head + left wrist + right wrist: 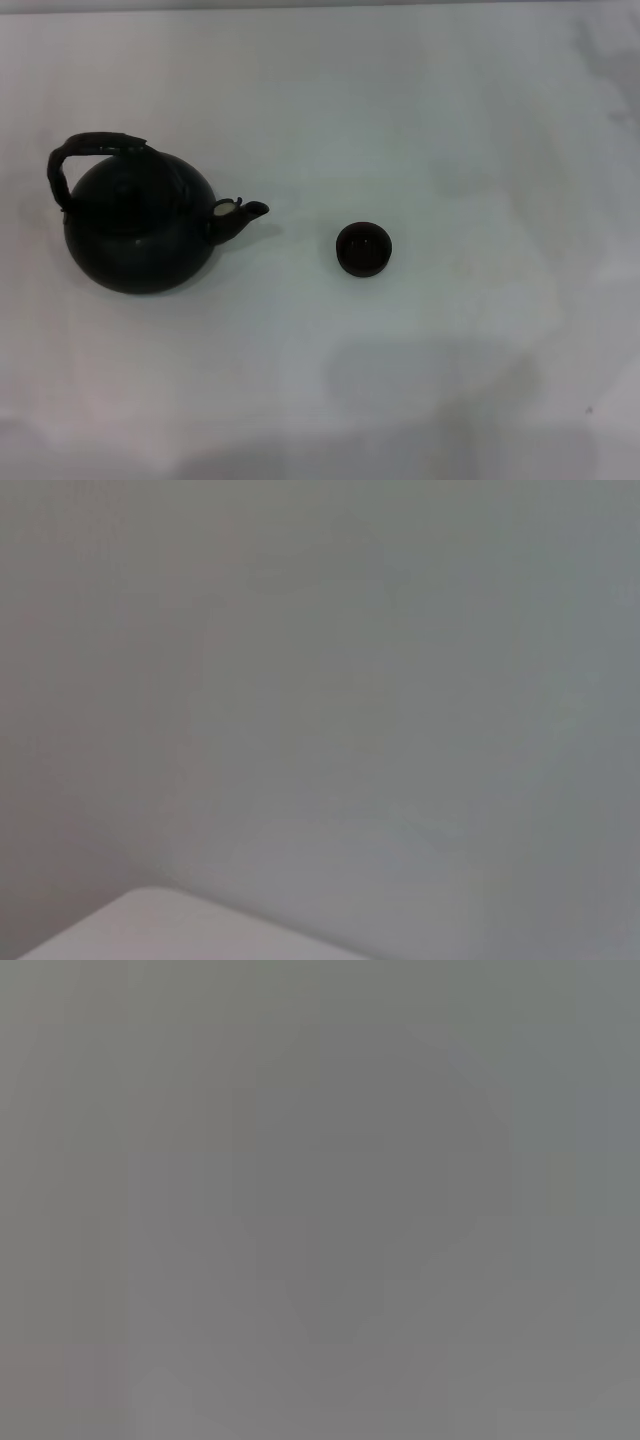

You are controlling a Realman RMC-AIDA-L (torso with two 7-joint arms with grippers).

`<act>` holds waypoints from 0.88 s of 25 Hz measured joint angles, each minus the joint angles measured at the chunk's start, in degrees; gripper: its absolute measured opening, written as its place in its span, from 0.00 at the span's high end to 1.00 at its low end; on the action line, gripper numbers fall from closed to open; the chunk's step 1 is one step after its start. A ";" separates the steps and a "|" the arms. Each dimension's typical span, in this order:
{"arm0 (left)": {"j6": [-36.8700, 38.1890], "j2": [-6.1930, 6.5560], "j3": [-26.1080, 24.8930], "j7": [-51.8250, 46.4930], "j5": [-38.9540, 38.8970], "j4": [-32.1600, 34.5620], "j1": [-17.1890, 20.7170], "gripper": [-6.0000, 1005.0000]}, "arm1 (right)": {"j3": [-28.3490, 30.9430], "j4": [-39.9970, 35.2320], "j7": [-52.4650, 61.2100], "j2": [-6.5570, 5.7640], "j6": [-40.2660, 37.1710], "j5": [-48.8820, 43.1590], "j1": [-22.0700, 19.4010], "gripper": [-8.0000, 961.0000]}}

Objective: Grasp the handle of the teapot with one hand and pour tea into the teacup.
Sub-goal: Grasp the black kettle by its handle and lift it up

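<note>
Grippers do not appear in any view, but both the left and the right one are open, clamped on nothing. The left wrist view shows a plain grey surface with a pale rounded corner at its lower left; what that corner belongs to cannot be told. The right wrist view shows uniform grey with no distinguishable object.

Head view layout:

Teapot stands upright in the left half of the frame, at mid height. Its body is round, black and matte. Its spout points toward the right of the frame, with a pale patch at its base.

Handle rises from the pot's left side and arches over its top, at the upper left of the pot. It is dark, rough and slightly angular. Nothing touches it.

Teacup stands upright just right of the frame's centre, level with the pot's lower body. It is small, round and dark, with no handle. It sits apart from the spout, with bare surface between them. Its contents cannot be told.

Table is white and fills the frame, carrying both items.
</note>
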 joint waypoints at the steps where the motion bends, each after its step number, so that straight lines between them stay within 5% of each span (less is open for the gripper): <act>1: -0.02 -0.04 0.00 0.00 0.00 -0.04 0.19 0.23 | -0.03 1.33 -0.27 0.00 0.00 1.24 -0.03 0.13; 15: 1.35 -0.12 0.50 0.10 2.39 -3.71 3.58 0.23 | 0.62 6.48 -0.07 -0.33 0.36 12.09 -0.84 0.13; 22: 10.69 -0.11 1.05 0.30 7.67 -5.69 8.20 0.23 | 0.63 6.24 -0.10 -0.71 0.58 15.75 -0.39 0.13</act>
